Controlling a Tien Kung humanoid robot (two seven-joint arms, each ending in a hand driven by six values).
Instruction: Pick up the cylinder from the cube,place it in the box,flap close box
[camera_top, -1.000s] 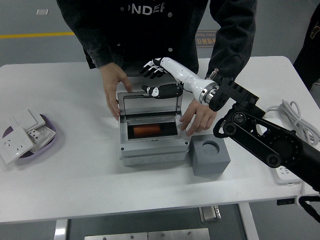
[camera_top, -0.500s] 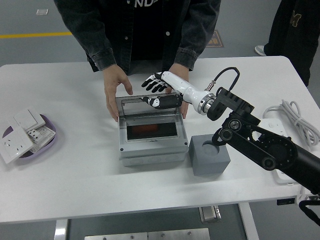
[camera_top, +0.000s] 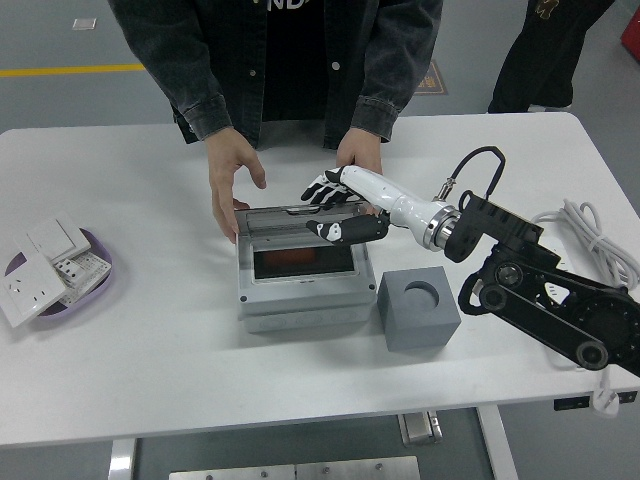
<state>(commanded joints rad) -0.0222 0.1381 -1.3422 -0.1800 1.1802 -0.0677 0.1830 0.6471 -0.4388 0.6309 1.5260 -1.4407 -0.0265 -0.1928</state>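
right hand (camera_top: 340, 205), white and black with fingers spread and holding nothing, lies on the clear hinged lid (camera_top: 300, 232) of the grey plastic box (camera_top: 300, 275) — directly above it, so the coming push looks downward. inside, the orange cylinder (camera_top: 290, 262) lies with its long axis left-right. a person's hands (camera_top: 232, 180) steady the box's far corners. beside it on the white surface (camera_top: 150, 340) stands the grey cube (camera_top: 418, 310) — its socket empty.

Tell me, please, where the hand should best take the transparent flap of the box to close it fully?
Probably the flap's free front edge, reached from above on the right hand's side: it hinges along the back of the box and still stands raised.
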